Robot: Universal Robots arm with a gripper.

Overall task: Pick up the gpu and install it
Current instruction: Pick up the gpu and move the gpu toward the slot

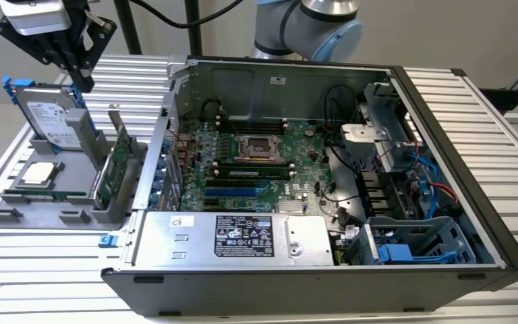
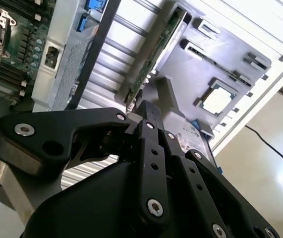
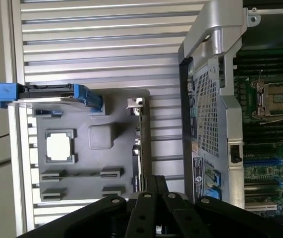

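The gpu (image 1: 119,165) stands on its edge in a slot of the grey holder (image 1: 25,216), at the side of the holder that is nearest to the computer case (image 1: 286,290), and nothing is holding it. The gripper (image 1: 85,81) hangs above the holder, well apart from the card. Its black fingers are pressed together at the tips and there is nothing between them. In both wrist views the gripper (image 2: 141,115) (image 3: 151,182) looks down on the holder, and the thin green edge of the gpu (image 2: 156,54) (image 3: 139,144) with its silver bracket lies just beyond the tips.

The nearest thing below the gripper is the gpu. The silver hard drive (image 1: 48,118) with blue rails leans upright at the far end of the holder. In front of it a square processor chip (image 1: 41,173) lies flat in its own pocket.

On the exterior view's right of the holder, the case lies open on the ribbed metal bench (image 1: 475,121). Inside it the green motherboard (image 1: 259,162) is visible, and a silver power supply (image 1: 232,236) sits along the near side.
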